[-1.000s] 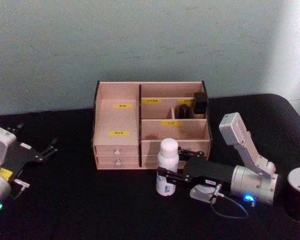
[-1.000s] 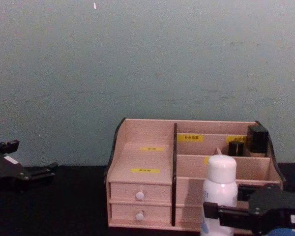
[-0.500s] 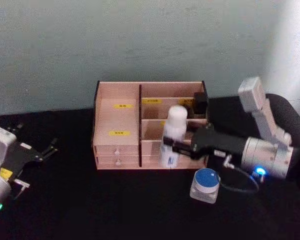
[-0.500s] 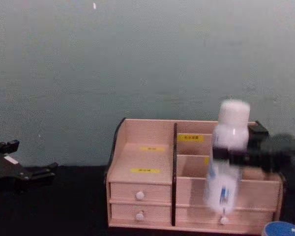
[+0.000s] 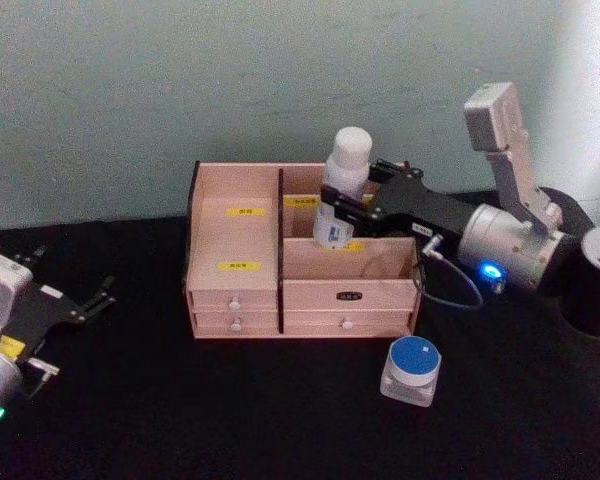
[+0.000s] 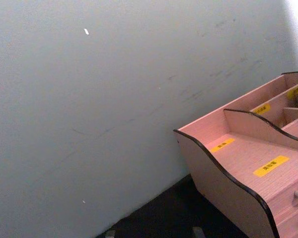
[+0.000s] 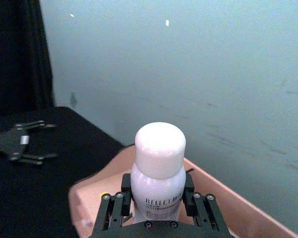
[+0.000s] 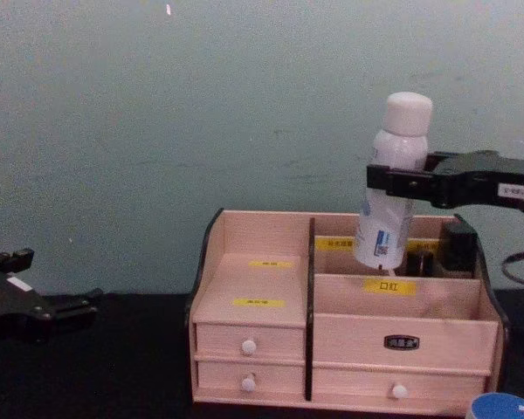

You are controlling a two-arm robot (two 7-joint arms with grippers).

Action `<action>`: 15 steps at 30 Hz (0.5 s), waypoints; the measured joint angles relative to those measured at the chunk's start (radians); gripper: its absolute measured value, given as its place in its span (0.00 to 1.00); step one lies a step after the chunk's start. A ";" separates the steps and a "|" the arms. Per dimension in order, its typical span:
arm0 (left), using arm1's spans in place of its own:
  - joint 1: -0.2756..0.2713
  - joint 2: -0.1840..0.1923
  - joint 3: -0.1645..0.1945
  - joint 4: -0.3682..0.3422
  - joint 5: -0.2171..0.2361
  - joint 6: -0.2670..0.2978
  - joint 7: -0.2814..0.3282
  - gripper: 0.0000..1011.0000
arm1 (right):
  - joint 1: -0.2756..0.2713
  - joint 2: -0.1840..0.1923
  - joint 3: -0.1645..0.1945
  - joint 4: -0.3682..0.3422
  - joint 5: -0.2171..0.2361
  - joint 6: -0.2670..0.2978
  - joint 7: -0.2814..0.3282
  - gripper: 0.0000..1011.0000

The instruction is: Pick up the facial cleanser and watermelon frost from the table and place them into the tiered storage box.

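Observation:
The facial cleanser [image 5: 350, 155] is a white bottle with a rounded white cap, also seen in the chest view [image 8: 398, 131] and the right wrist view [image 7: 159, 148]. My right gripper [image 5: 342, 210] [image 8: 400, 182] [image 7: 156, 198] is shut on its body. It holds the bottle slightly tilted above the rear right compartments of the tiered storage box [image 5: 235, 240] [image 8: 253, 279], the bottle's base level with the rim. A small clear jar with a blue lid, apparently the watermelon frost [image 5: 411, 368] [image 8: 502, 408], stands on the table in front of the box's right end. My left gripper [image 5: 75, 272] [image 8: 59, 278] rests open at far left.
Dark small items [image 8: 458, 244] stand in the box's rear right compartment. A black cylinder with a grey top [image 5: 595, 280] is part of my right arm. The box's left wall [image 6: 223, 183] shows close in the left wrist view. A grey-green wall rises behind the black table.
My right gripper has lifted the bottle from the table in front of the box, up and back over the rear right compartments. The blue-lidded jar is uncovered. My left arm has not moved.

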State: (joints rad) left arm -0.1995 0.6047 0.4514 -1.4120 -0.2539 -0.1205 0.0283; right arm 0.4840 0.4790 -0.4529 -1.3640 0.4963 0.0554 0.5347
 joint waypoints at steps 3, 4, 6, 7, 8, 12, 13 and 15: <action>0.000 0.000 0.000 0.000 0.000 0.000 0.000 0.99 | 0.034 -0.029 -0.007 0.048 -0.026 -0.003 -0.014 0.59; 0.000 0.000 0.000 0.000 0.000 0.000 0.000 0.99 | 0.040 -0.035 -0.008 0.057 -0.030 -0.003 -0.016 0.59; 0.000 0.000 0.000 0.000 0.000 0.000 0.000 0.99 | 0.051 -0.044 -0.010 0.073 -0.035 -0.003 -0.018 0.59; 0.000 0.000 0.000 0.000 0.000 0.000 0.000 0.99 | 0.062 -0.055 -0.011 0.093 -0.044 -0.002 -0.021 0.59; 0.000 0.000 0.000 0.000 0.000 0.000 0.000 0.99 | 0.068 -0.061 -0.011 0.102 -0.048 -0.002 -0.022 0.59; 0.000 0.000 0.000 0.000 0.000 0.000 0.000 0.99 | 0.091 -0.083 -0.012 0.144 -0.062 -0.002 -0.025 0.59; 0.000 0.000 0.000 0.000 0.000 0.000 0.000 0.99 | 0.095 -0.087 -0.012 0.152 -0.065 -0.002 -0.025 0.59; 0.000 0.000 0.000 0.000 0.000 0.000 0.000 0.99 | 0.105 -0.098 -0.011 0.174 -0.074 -0.004 -0.027 0.59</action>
State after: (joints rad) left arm -0.1995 0.6047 0.4514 -1.4120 -0.2539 -0.1206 0.0283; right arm 0.5886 0.3807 -0.4638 -1.1905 0.4227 0.0518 0.5076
